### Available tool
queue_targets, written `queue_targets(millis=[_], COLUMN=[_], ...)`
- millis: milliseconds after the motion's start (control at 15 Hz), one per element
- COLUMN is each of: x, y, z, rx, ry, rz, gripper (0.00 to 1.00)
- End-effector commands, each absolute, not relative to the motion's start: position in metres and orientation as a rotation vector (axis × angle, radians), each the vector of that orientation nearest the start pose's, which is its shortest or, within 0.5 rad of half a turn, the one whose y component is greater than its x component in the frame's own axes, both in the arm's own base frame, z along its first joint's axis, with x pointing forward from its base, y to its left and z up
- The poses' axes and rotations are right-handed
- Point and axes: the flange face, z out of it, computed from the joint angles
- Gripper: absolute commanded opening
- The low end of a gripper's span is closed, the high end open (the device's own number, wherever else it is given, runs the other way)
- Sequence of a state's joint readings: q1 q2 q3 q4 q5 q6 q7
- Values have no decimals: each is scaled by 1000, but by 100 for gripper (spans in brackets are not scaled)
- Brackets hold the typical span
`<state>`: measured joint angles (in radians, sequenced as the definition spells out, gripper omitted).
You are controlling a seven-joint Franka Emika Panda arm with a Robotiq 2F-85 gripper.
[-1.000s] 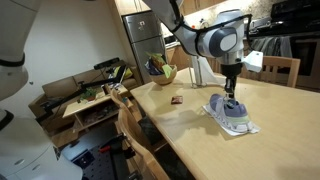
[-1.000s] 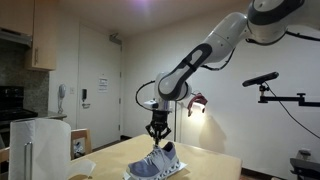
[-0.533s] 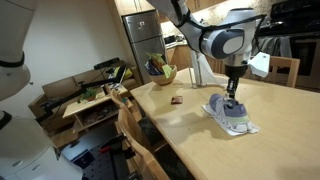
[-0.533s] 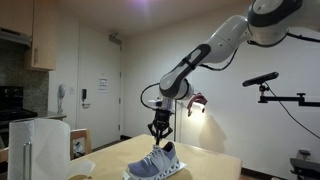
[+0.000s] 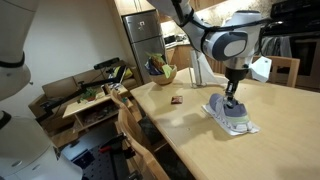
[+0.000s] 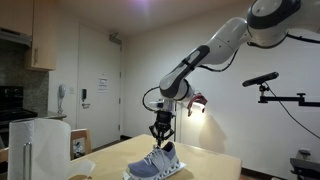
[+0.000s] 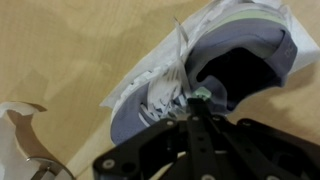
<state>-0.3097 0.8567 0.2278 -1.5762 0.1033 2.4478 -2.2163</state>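
1. Wrist view: the claw [image 7: 200, 97] is fully closed over the shoe [image 7: 160, 100], perhaps pinching a lace [image 7: 181, 50].
2. The shoe stands mid-bench [image 5: 190, 130], away from its edges.
3. Lifting slowly, straight up, seems safest.

Home kitchen: steel fridge [image 5: 143, 40], wooden dining table [image 5: 190, 140], chairs [image 5: 284, 68], cabinets [image 6: 42, 35].

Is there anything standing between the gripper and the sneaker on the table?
Nothing visible does. The shut gripper hangs directly over the sneaker, its fingertips at the tongue and laces by the opening. Whether they pinch a lace, I cannot tell.
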Motion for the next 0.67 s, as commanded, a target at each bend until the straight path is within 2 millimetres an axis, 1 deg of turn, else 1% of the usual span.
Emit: queue_targets(millis=[0,600], x=[702,714], y=[-81,-73], z=[148,144], rx=[1746,1726], ry=[2667,2643], rz=[395,334], gripper=[0,0])
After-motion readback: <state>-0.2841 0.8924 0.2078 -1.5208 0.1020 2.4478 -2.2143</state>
